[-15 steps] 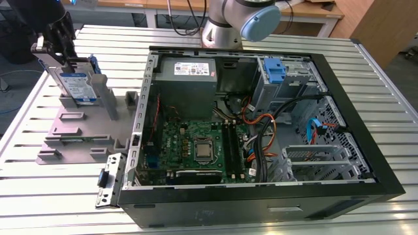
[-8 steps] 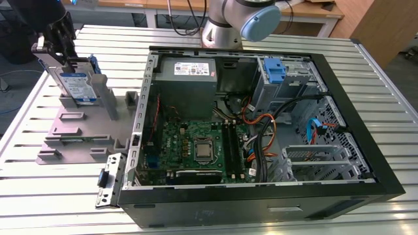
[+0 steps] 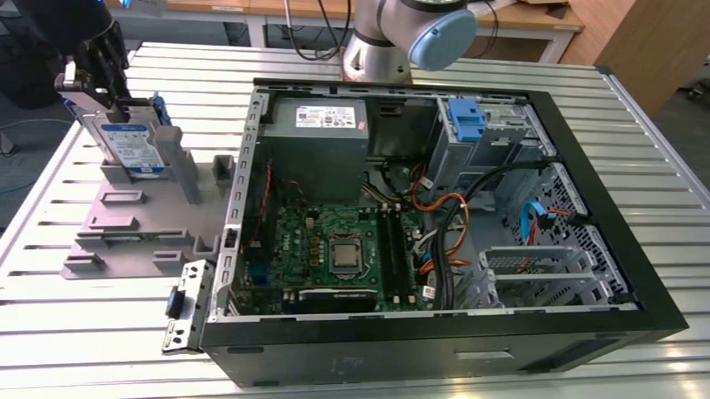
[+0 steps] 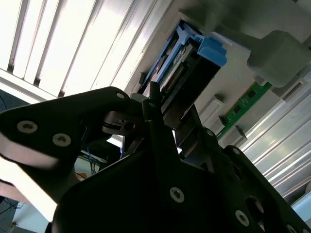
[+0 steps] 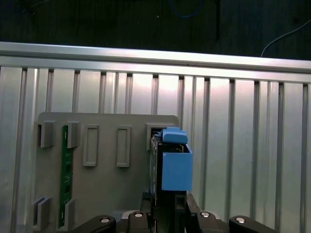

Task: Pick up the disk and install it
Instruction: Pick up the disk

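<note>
— Where's the disk [image 3: 128,145]?
— It stands on end in the grey holder [image 3: 133,216] on the bench [image 3: 66,316], to the exterior view's left of the open computer case [image 3: 654,307]. The pincer [image 5: 166,213] is right over its top edge, in line with its long axis.
— Is it clenched on it?
— I can't tell.
— What's the count?
— One disk, one pincer, one holder, one case.

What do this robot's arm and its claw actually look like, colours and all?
In the exterior view the arm is a smooth, rounded silver-grey tube with a pale blue cap on its joint. The gripper is matt black, built of angular plates dotted with small round silver screw heads, as both wrist views show.
</note>
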Available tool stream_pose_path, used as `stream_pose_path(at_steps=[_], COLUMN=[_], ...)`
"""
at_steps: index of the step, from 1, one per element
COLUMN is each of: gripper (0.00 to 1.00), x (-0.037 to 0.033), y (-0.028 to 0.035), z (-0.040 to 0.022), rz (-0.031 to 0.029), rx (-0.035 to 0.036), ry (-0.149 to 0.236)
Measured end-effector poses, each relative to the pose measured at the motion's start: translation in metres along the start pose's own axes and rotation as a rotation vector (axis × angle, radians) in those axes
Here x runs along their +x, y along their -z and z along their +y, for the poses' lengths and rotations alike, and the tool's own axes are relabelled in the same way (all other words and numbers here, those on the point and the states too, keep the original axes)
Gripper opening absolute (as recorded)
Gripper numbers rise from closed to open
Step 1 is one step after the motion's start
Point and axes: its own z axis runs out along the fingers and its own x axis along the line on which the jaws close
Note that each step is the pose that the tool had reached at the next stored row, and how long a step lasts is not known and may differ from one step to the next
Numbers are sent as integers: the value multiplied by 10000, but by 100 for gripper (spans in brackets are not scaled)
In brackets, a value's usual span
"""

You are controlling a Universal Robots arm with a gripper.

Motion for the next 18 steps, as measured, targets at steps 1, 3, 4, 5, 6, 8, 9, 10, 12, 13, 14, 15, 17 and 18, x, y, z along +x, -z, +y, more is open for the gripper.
stream_pose_path(at_steps=[1, 3, 4, 5, 6, 8, 9, 10, 12, 13, 14, 15, 17, 18], gripper=[36, 36, 36, 36, 36, 35, 35, 35, 35, 35, 35, 35, 35, 35], x=[0, 0, 0, 0, 0, 0, 0, 0, 0, 0, 0, 0, 0, 0], y=[0, 0, 0, 0, 0, 0, 0, 0, 0, 0, 0, 0, 0, 0], z=[-1, -1, -1, -1, -2, -2, -3, -3, -3, -4, -4, -4, -5, -5], rz=[0, 0, 0, 0, 0, 1, 0, 0, 0, 0, 0, 0, 0, 0], rx=[1, 0, 0, 0, 1, -1, -1, 0, -1, 0, 0, 0, 0, 1], ry=[0, 0, 0, 0, 0, 0, 0, 0, 0, 1, 0, 0, 0, -28])
